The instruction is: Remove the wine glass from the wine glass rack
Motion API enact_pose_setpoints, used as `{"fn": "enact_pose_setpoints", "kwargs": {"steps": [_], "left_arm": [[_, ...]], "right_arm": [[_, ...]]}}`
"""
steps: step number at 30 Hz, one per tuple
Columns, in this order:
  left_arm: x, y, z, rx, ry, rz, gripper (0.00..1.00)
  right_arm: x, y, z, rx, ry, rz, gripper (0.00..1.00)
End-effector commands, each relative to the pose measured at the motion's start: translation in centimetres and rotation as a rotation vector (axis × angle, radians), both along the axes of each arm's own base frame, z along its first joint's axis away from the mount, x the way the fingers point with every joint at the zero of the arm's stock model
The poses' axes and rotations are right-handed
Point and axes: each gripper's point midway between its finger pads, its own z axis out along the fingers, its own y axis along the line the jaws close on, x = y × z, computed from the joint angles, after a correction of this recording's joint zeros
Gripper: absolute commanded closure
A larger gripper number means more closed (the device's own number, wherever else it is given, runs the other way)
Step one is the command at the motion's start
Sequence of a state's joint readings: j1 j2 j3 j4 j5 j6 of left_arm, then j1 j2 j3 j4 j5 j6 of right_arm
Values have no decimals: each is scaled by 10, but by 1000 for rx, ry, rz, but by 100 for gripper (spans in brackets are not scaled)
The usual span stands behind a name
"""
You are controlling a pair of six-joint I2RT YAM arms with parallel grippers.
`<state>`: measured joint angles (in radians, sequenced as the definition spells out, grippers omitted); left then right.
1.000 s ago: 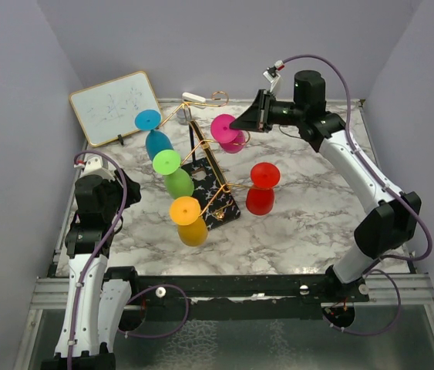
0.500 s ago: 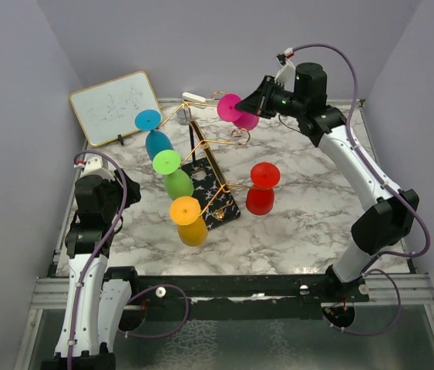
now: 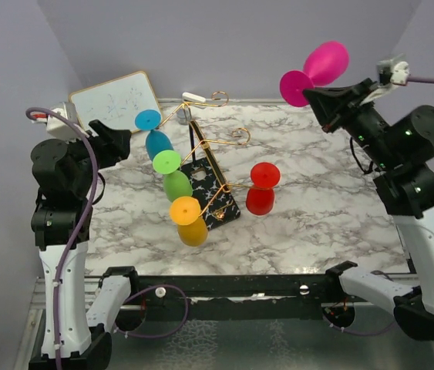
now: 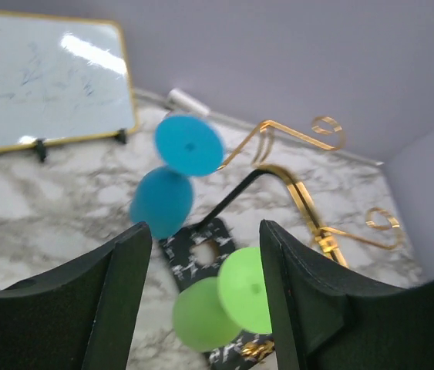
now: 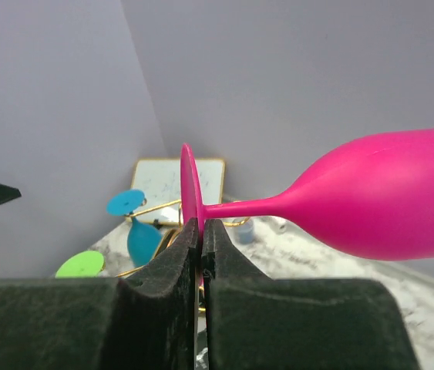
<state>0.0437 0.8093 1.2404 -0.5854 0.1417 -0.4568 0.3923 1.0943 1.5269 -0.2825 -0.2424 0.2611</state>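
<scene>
The gold wire wine glass rack (image 3: 215,140) stands on its black speckled base (image 3: 218,199) mid-table. A blue glass (image 3: 153,136), a green one (image 3: 172,173) and a yellow one (image 3: 189,219) hang from its left arms. My right gripper (image 3: 313,93) is shut on the foot of the pink wine glass (image 3: 321,66), holding it high in the air, to the right of the rack and free of it. In the right wrist view its fingers (image 5: 202,227) pinch the foot edge-on, with the bowl (image 5: 390,196) to the right. My left gripper (image 4: 201,239) is open, raised left of the rack, empty.
A red glass (image 3: 262,189) hangs from the rack's lower right arm. A framed whiteboard (image 3: 115,102) leans at the back left. Lilac walls close in the left, back and right sides.
My right arm has pulled the pink glass off the rack's middle right arm and swung it up and to the right. The left arm has risen and turned toward the rack.
</scene>
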Motion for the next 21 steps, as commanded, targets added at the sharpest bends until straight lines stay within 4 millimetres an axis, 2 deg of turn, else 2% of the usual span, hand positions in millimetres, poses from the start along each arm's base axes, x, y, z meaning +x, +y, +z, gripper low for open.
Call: {"fn": "enact_pose_setpoints", "kwargs": {"steps": [1, 6, 8, 11, 14, 16, 18, 21], "left_arm": [[-8, -56, 62, -213, -142, -278, 38], [-30, -105, 112, -541, -250, -619, 36], [-41, -114, 125, -569, -260, -704, 36], [-55, -121, 141, -518, -265, -723, 36], [-64, -128, 139, -519, -209, -731, 36], [-74, -133, 140, -535, -200, -764, 36], [-82, -137, 138, -539, -187, -787, 36], [-87, -137, 125, -523, -144, -767, 36]], "right_arm": [[-14, -10, 10, -180, -128, -17, 98], [-40, 11, 4, -267, -173, 168, 98], [-44, 15, 2, -283, -180, 201, 98], [-41, 7, 8, -302, -233, 144, 98], [-29, -3, 21, -333, -295, 57, 98], [-17, -1, 25, -375, -316, 32, 98], [-9, 14, 27, -412, -332, 51, 98], [-2, 48, 30, -422, -348, 145, 98]]}}
